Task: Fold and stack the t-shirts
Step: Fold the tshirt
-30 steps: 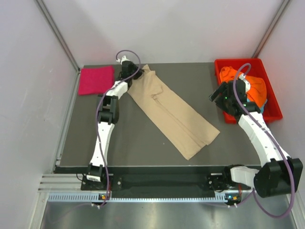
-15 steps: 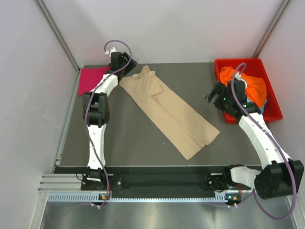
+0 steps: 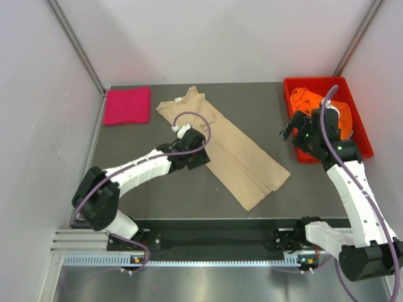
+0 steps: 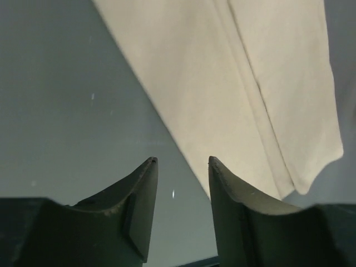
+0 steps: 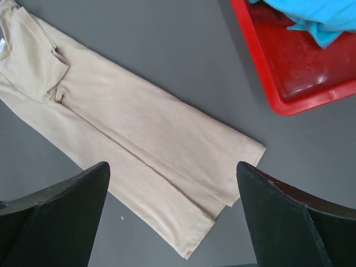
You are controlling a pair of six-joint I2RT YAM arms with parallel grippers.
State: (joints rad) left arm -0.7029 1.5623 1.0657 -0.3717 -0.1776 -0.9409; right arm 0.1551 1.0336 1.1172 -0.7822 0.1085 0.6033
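The beige t-shirt (image 3: 233, 151) lies folded into a long strip, diagonal across the table, with its neck at the far left. It also shows in the left wrist view (image 4: 222, 83) and the right wrist view (image 5: 139, 122). The magenta-pink t-shirt (image 3: 128, 106) lies folded at the far left corner. The orange t-shirt (image 3: 305, 97) sits crumpled in the red tray (image 3: 318, 80), and the light blue one (image 5: 311, 16) lies there too. My left gripper (image 3: 200, 157) (image 4: 182, 160) is open and empty, low over the strip's left edge. My right gripper (image 3: 288, 131) (image 5: 172, 164) is wide open and empty, high beside the tray.
The red tray (image 5: 289, 78) stands at the far right corner of the dark table. White walls close in the back and both sides. Bare dark table surface (image 3: 145, 195) shows at the near left of the strip.
My left arm has swung from the far left, near the shirt's neck and the pink shirt, toward me and right, to the strip's middle left edge. My right arm shifted slightly.
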